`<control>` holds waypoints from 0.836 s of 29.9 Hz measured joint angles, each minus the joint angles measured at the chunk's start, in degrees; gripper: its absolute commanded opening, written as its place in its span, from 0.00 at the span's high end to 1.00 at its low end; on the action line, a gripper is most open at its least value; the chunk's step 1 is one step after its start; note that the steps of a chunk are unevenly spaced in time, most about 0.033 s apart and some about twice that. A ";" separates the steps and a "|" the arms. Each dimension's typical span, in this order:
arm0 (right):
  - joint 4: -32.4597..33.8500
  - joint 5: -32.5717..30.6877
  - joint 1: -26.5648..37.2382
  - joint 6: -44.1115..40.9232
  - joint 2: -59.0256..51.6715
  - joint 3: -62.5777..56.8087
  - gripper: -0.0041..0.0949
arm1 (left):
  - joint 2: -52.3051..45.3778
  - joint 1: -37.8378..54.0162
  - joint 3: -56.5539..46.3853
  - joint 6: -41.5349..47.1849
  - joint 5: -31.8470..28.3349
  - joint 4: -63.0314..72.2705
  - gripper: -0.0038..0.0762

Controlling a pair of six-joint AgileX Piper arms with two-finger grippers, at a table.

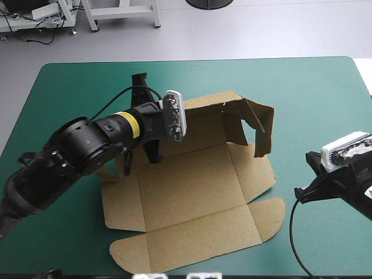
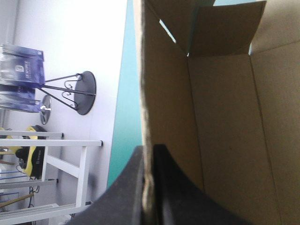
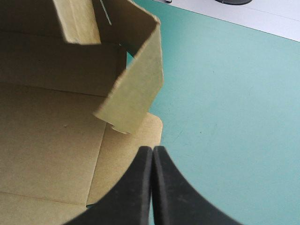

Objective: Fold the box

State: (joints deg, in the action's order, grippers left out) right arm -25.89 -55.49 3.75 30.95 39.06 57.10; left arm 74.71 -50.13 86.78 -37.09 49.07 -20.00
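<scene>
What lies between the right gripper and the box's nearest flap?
Only a bare strip of teal-green cover. The high view shows it between the right gripper, its fingers shut, and the rounded flap of the box.

Just a counter (image 1: 314, 93), wide, with rounded far corners, spread edge to edge with a smooth teal-green cover (image 3: 225, 117). Open stretches of cover along the far edge, at the far left corner and down the right side, all lying flat.
</scene>
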 measured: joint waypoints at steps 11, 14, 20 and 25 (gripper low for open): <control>-0.06 -0.38 0.00 0.01 0.00 0.05 0.98 | -2.24 0.00 -4.58 -1.68 -0.94 0.58 0.93; -0.06 -0.41 0.00 0.01 0.00 0.05 0.98 | -1.20 0.00 -7.40 -1.95 -3.15 0.62 0.93; -0.06 -0.06 0.00 0.01 0.01 0.05 0.98 | -0.92 0.34 -9.24 -5.13 -7.38 1.12 0.93; -0.06 1.29 0.00 0.12 0.86 0.05 0.98 | 0.07 4.21 -9.43 -6.88 -9.20 5.12 0.93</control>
State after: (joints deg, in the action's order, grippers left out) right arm -25.95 -54.20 3.75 31.07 39.92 57.15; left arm 74.78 -45.92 77.35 -43.96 39.87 -14.88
